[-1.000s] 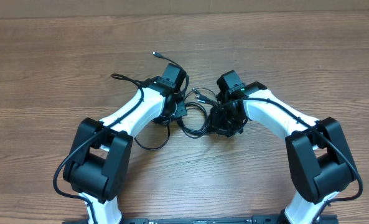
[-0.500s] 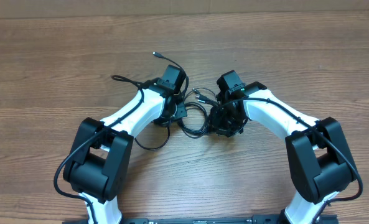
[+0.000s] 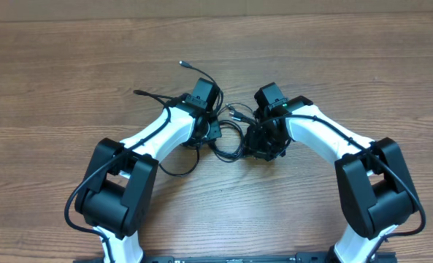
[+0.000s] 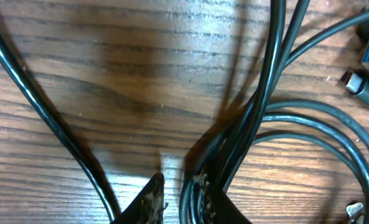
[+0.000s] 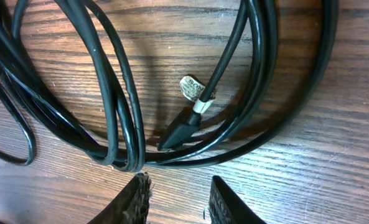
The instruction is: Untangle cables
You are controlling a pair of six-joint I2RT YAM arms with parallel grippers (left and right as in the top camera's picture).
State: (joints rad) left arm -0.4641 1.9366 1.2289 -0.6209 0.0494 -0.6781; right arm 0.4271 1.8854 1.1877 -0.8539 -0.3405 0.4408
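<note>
The wooden bench (image 3: 55, 73) is carrying everything. The left arm (image 3: 158, 135) and right arm (image 3: 318, 135) are bending in toward its middle. Their wrists are hanging close together over the cables (image 3: 227, 142).

The cables are lying in a black tangle between the two wrists. One loop (image 3: 176, 164) is trailing out beside the left arm, and two loose ends (image 3: 183, 64) are reaching toward the far side.

The left fingers (image 4: 154, 198) are standing only narrowly apart. One cord (image 4: 184, 199) is running down into their gap, close against the right-hand tip, with bench showing between it and the other tip. The picture's edge is cutting the fingers off behind the tips, so I cannot tell whether that cord is being pinched. More cords are crossing just beyond the tips.

The right fingers (image 5: 224, 202) are standing open and gripping nothing. A bunch of cords (image 5: 125, 158) is lying just past one tip, seemingly touching it.

Beyond the right fingers a black plug (image 5: 183, 127) with a pale band is resting inside the loops, a small tag (image 5: 190, 87) beside it. Two more plugs (image 4: 358, 81) are lying at the edge of the left wrist view, partly cut off.

From overhead, both pairs of fingers are sitting hidden under the wrists.
</note>
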